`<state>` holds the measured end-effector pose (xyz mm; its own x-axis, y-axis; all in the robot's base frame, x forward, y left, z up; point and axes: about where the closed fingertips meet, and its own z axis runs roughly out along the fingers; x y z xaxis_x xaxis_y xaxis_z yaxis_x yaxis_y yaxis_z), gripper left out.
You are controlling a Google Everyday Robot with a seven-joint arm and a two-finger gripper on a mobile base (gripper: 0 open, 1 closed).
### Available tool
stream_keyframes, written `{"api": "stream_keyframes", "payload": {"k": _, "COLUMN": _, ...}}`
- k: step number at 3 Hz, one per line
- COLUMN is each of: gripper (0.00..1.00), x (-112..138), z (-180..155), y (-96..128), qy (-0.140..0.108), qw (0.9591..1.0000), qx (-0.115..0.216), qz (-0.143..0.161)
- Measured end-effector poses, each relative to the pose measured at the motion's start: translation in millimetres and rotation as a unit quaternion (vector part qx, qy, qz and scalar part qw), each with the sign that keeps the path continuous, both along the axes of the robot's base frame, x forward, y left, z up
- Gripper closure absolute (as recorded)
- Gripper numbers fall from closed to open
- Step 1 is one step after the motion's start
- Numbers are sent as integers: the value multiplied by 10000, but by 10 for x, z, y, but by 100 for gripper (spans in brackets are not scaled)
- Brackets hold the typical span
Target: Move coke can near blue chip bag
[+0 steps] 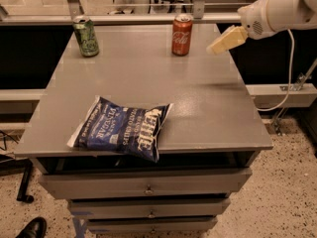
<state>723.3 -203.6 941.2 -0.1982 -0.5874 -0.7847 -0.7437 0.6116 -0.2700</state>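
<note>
Here, the coke can (182,35) stands upright near the far edge of the grey table (208,108), at about 12 o'clock on its top and a little right of centre. The gripper (225,39) hovers over the table's right side at about 2 o'clock. It is near the can on the can's 3 o'clock side, not touching it, with its cream tip angled down toward the can. Whether it is parted or closed cannot be told from this angle. The white arm (277,11) reaches in from the upper right.

The blue chip bag (121,128) lies flat at about 7 o'clock by the near edge, 1 corner hanging over the front, well apart from the coke can. A green can (86,36) stands upright at about 11 o'clock. Below the top sit 3 drawers (148,185). A black shoe (32,228) shows on the speckled floor at lower left.
</note>
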Motion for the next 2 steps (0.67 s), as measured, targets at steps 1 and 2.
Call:
{"api": "stream_keyframes", "payload": {"k": 1, "gripper": 0, "x": 370, "z": -109, "y": 384, "qy": -24, "qw": 9981, "qx": 600, "qz": 157}}
{"api": "stream_keyframes", "payload": {"k": 2, "gripper": 0, "x": 568, "z": -208, "y": 767, "qy": -19, "qw": 9940, "qx": 1033, "qz": 364}}
